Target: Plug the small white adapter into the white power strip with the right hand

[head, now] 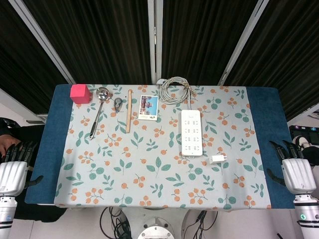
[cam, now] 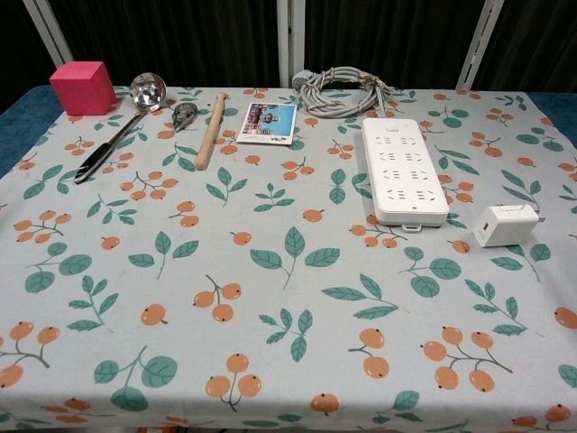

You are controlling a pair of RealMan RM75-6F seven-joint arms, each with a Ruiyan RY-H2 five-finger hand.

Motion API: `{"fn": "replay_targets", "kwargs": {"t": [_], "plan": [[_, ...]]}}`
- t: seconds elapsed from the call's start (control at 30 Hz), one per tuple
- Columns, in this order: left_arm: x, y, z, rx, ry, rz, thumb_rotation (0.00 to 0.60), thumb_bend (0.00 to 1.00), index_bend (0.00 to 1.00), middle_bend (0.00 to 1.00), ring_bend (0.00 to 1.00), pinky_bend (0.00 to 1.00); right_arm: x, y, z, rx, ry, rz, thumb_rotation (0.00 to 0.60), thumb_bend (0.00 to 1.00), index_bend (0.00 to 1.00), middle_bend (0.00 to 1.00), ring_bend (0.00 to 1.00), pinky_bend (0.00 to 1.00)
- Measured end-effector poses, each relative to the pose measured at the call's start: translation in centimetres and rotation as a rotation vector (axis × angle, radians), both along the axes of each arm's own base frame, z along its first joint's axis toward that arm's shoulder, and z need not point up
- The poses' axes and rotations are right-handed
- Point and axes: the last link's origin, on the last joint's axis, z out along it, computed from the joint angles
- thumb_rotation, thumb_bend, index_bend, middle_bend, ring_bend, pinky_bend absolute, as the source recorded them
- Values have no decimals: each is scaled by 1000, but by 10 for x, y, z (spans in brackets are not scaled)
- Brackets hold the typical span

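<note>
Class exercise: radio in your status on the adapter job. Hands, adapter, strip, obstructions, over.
Both hands open: left hand, right hand, at table edges. Adapter lying beside power strip, unplugged. Nothing between right hand and adapter.

Adapter (cam: 505, 224) just right of power strip (cam: 404, 169), near its front end; coiled cable (cam: 341, 91) behind strip.

place: lab test rig | cues: black curtains (head: 99, 35) — staged floral tablecloth (cam: 270, 298) — floor cables (head: 114, 226)
</note>
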Motion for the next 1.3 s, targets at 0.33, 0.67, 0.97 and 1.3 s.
{"fn": "replay_targets", "kwargs": {"t": [0.33, 0.67, 0.97, 1.3], "plan": [[-3, -5, -3, 1, -10, 6, 600, 34, 77, 44, 0, 0, 3, 0, 0, 20, -12, 10, 600, 164, 143, 234, 86, 118], [-3, -8, -7, -1, -28, 2, 600, 34, 80, 44, 0, 0, 10, -9, -11, 87, -22, 29, 600, 163, 151, 258, 86, 117], [-5, -11, -6, 0, -33, 7, 600, 34, 82, 44, 0, 0, 22, -43, -56, 252, 30, 64, 600, 161, 287, 298, 86, 118], [-9, -12, -8, -8, -40, 21, 600, 34, 83, 44, 0, 0, 43, -72, -94, 341, 243, 163, 600, 162, 316, 315, 86, 117]]}}
